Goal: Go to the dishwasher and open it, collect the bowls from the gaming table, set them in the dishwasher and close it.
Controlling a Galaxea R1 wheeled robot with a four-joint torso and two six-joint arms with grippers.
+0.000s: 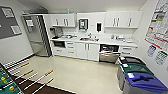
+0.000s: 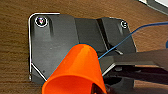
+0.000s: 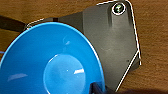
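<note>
While a blue bowl [image 3: 50, 62] fills the right wrist view, the kitchen waits.
Foosball table [image 1: 10, 82] lower left, bins [image 1: 140, 77] lower right; far centre-right, the dishwasher [image 1: 109, 53] stands open. An orange cup [image 2: 76, 72] nears the left wrist. Both grippers' finger state: cannot tell.

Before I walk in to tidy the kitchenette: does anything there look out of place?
The dishwasher under the counter stands open, its door hanging out over the floor. An orange cup shows at the left wrist, though the task names only bowls. A blue bowl shows at the right wrist.
</note>
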